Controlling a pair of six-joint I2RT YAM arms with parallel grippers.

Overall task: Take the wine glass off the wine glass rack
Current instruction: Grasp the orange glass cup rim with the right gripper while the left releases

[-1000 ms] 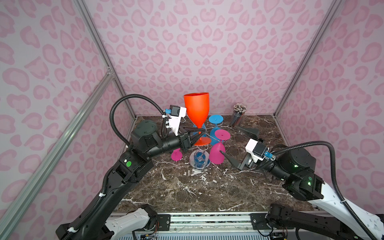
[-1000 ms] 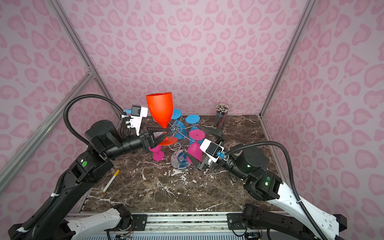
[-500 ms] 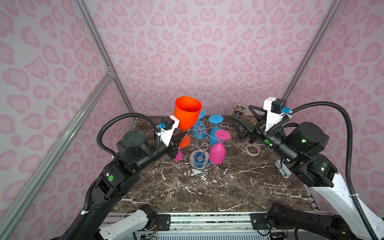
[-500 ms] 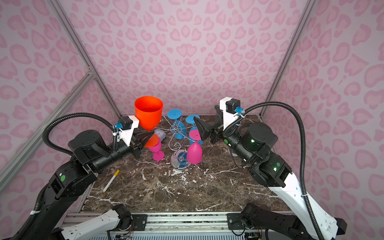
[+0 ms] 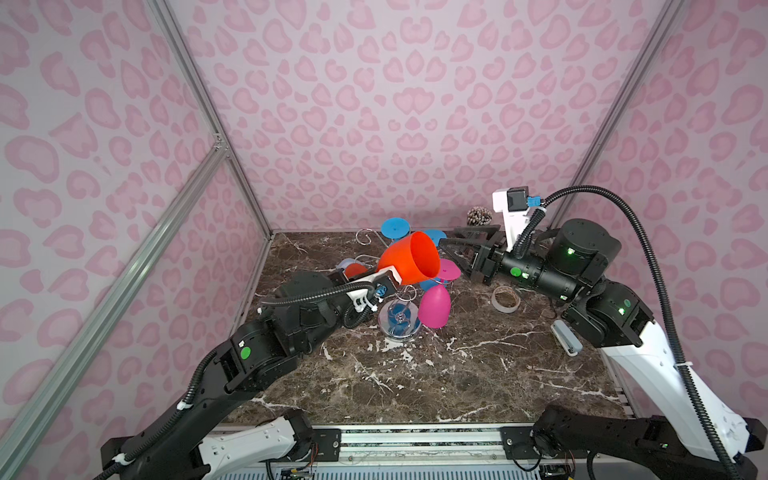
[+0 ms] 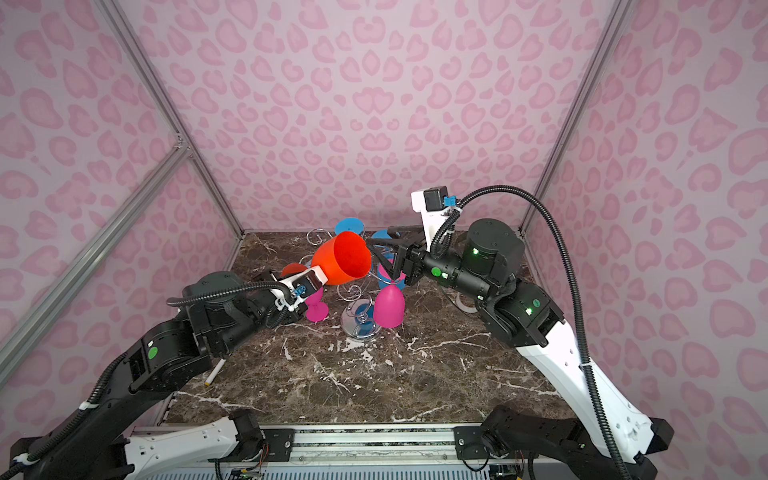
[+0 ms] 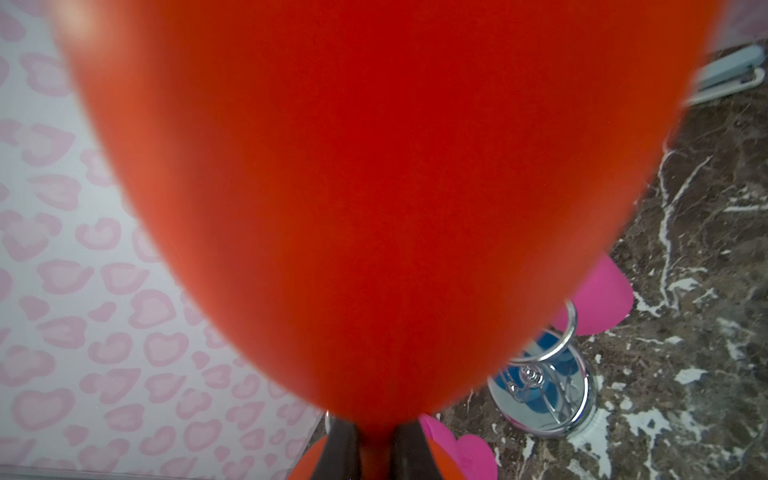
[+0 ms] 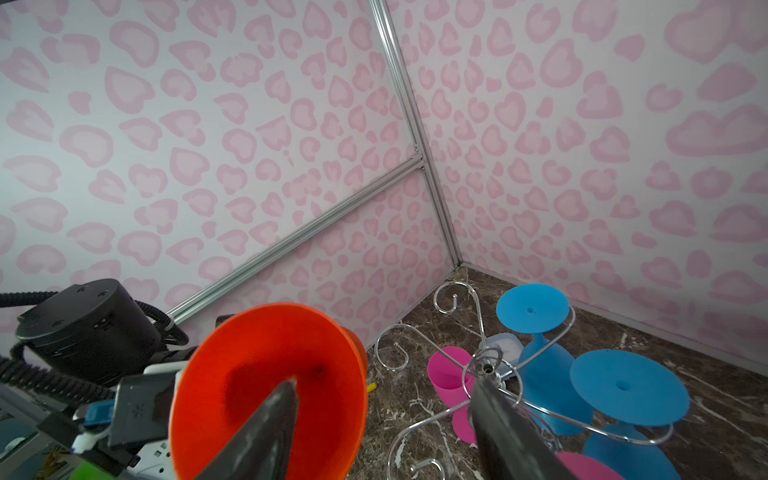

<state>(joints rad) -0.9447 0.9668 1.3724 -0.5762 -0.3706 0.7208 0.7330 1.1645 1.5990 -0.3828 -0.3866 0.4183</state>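
Observation:
An orange wine glass [image 5: 409,259] [image 6: 345,259] hangs tilted in the air over the chrome wine glass rack [image 5: 401,324] [image 6: 360,324]. Its mouth faces right. My left gripper [image 7: 376,449] is shut on its stem, and the bowl [image 7: 374,187] fills the left wrist view. My right gripper [image 5: 444,248] [image 6: 384,245] [image 8: 382,386] is open right at the glass's mouth. In the right wrist view one finger [image 8: 270,415] lies across the orange opening [image 8: 270,382] and the other stands beside the rack's top [image 8: 486,361]. I cannot tell whether it touches the rim.
A pink glass [image 5: 434,305] and blue glasses [image 5: 395,227] [image 8: 627,386] hang on the rack; another pink glass [image 6: 316,309] stands left of its base. A cup of pencils [image 5: 479,216], a tape roll [image 5: 505,297] and a stapler [image 5: 565,338] sit to the right, a white pen [image 6: 216,370] at the left.
My left arm has come down and tipped the orange glass from upright so its mouth faces right. My right gripper swung up, moved left to the mouth, and its jaws narrowed.

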